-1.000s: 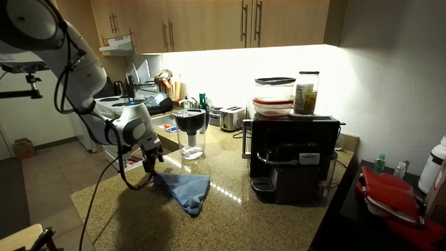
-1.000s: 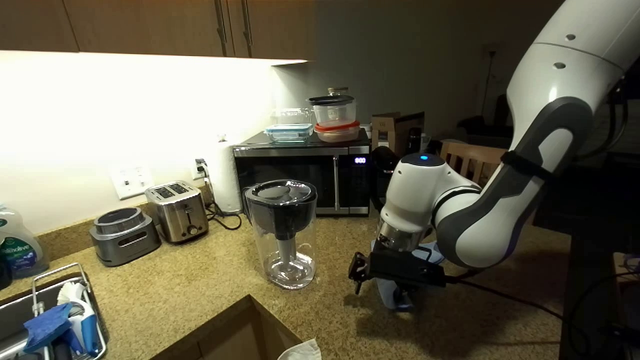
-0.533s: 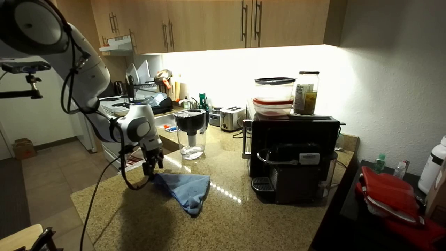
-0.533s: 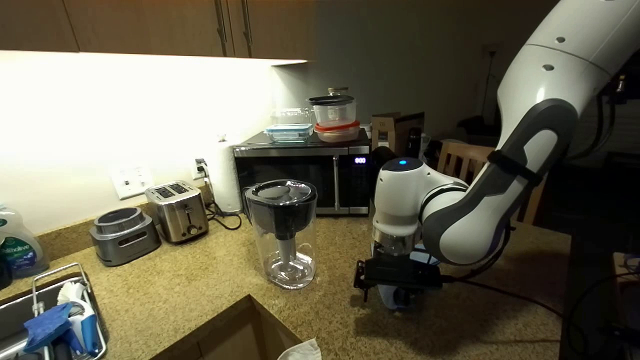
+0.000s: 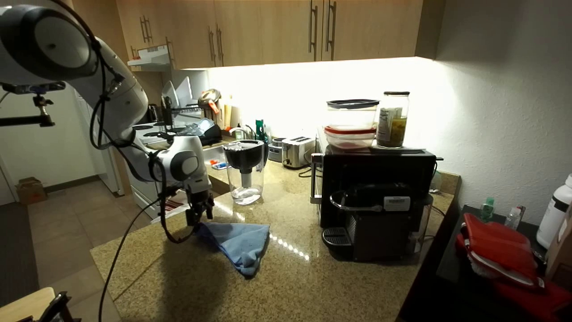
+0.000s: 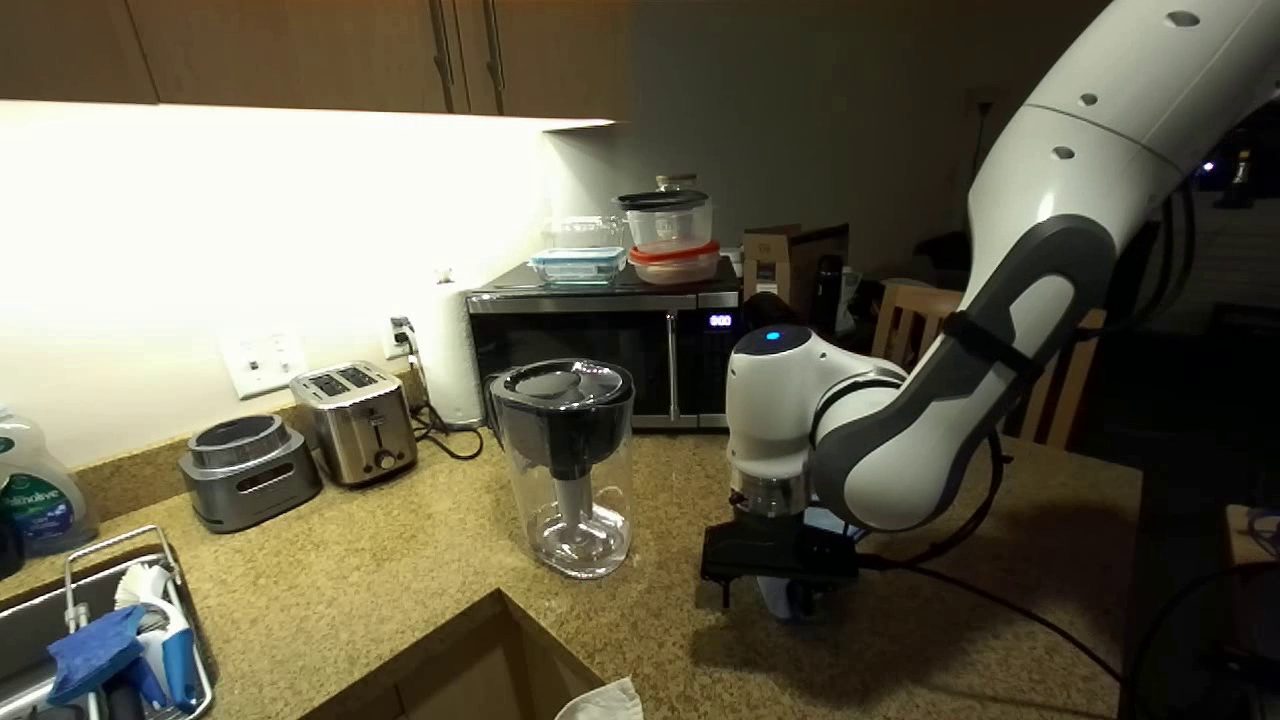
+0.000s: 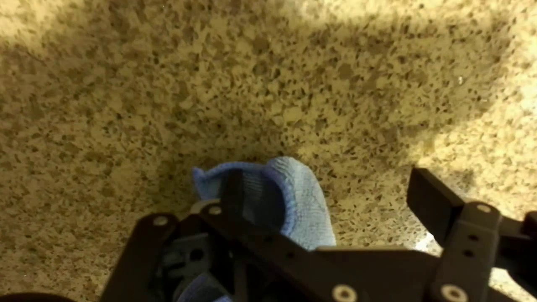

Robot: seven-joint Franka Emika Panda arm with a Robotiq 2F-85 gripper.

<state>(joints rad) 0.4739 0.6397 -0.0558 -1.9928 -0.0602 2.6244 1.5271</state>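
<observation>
Cloth (image 7: 310,209), lower centre of wrist view; end effector (image 7: 330,192) spread apart. Frame-left finger (image 7: 232,193) overlaps it: lowering could squash, not pinch.

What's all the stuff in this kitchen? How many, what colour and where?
Counter: 1, tan, mid-scene
Cloth: 1, blue, on the counter
Pitcher: 1, clear and black, on the counter
Toaster: 1, silver, on the counter
Appliance: 1, grey, beside the toaster
Microwave: 1, black and silver, on the counter
Coffee machine: 1, black, by the microwave
Tubs: at least 3, clear, black, red and blue lids, on the microwave
Jar: 1, clear, beside the tubs
Bottles: several, white, green, clear, scattered about
Cleaning things: several, blue, white, at the sink
Cupboards: several, wood-coloured, up high
Fabric bundle: 1, red, past the coffee machine
Arm: 1, mostly white, over the counter
Gripper: 1, black, open at the cloth
</observation>
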